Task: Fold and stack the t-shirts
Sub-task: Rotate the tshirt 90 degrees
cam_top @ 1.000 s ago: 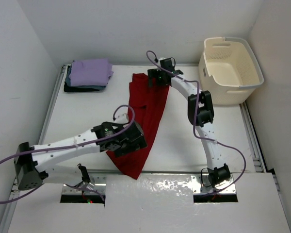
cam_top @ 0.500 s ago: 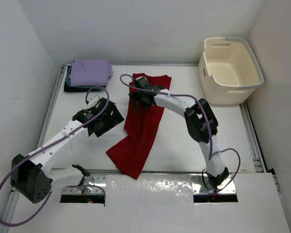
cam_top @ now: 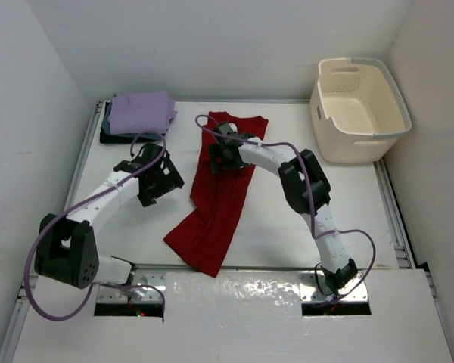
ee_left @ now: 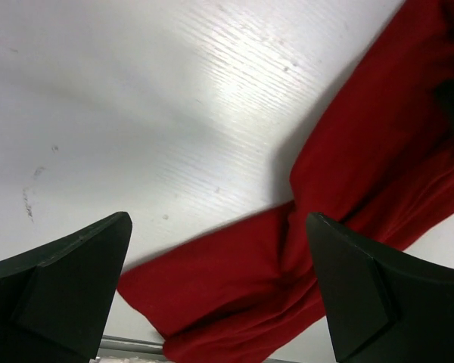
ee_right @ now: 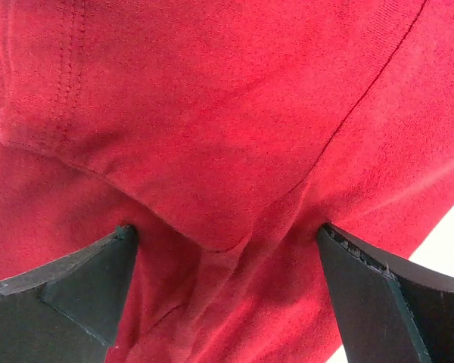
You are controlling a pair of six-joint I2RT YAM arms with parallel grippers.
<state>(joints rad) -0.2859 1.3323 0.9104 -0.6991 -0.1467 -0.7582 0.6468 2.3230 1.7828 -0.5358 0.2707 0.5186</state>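
A red t-shirt lies crumpled in a long strip down the middle of the white table. My right gripper is open, its fingers pressed down onto the shirt's upper part; the right wrist view shows red cloth bunched between its fingertips. My left gripper is open and empty, over bare table left of the shirt. In the left wrist view the shirt's lower part lies ahead of the open gripper. A folded stack, purple shirt on top, sits at the back left.
A cream laundry basket stands at the back right corner. White walls close in the table on the left, back and right. A metal rail runs along the table's near edge.
My left arm has moved away from the shirt's lower part, left and toward the back. My right gripper has moved from the shirt's top edge down onto its upper part.
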